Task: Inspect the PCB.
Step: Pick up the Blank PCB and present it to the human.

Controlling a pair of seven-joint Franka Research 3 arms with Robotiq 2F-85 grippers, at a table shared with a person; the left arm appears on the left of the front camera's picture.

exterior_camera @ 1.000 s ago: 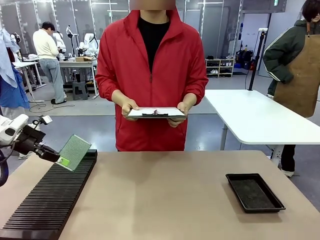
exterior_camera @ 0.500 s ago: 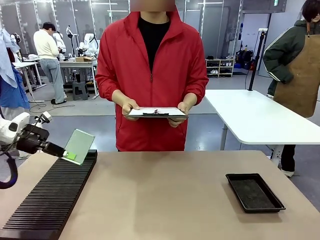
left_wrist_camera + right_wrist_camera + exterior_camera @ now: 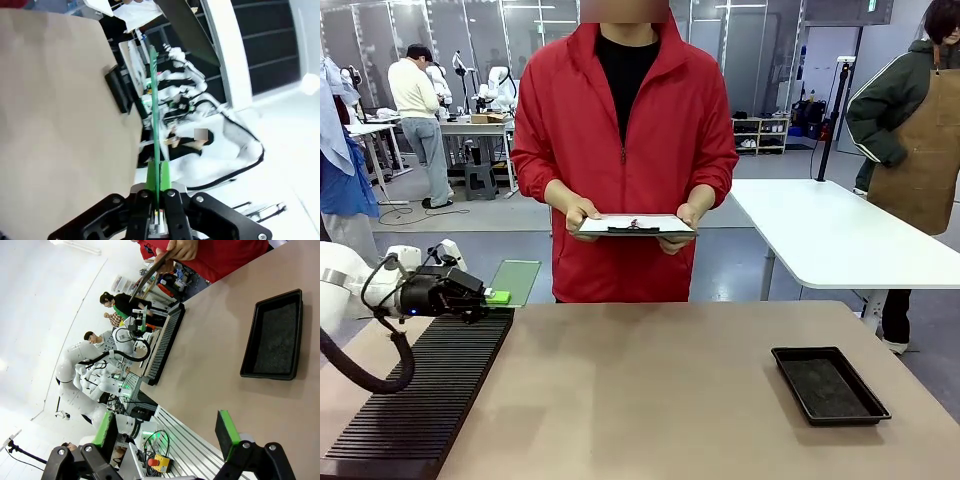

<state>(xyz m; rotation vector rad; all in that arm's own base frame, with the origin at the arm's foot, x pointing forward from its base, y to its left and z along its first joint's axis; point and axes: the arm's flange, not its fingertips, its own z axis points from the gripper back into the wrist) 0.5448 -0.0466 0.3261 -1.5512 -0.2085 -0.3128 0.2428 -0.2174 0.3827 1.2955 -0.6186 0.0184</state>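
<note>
The wide brown table (image 3: 650,400) has lots of bare room right of the long black ridged rack (image 3: 420,400). Far right of the rack, near the table's edge, sits the shallow black rectangular tray (image 3: 830,385). Behind the rack's far end, a person (image 3: 625,150) holds a white-paper clipboard (image 3: 633,225). The thin green PCB (image 3: 517,278) hangs almost flat just above the rack's far end. The left gripper (image 3: 488,297) pinches its near edge. The right gripper (image 3: 166,429) has jaws spread wide, holding nothing.
</note>
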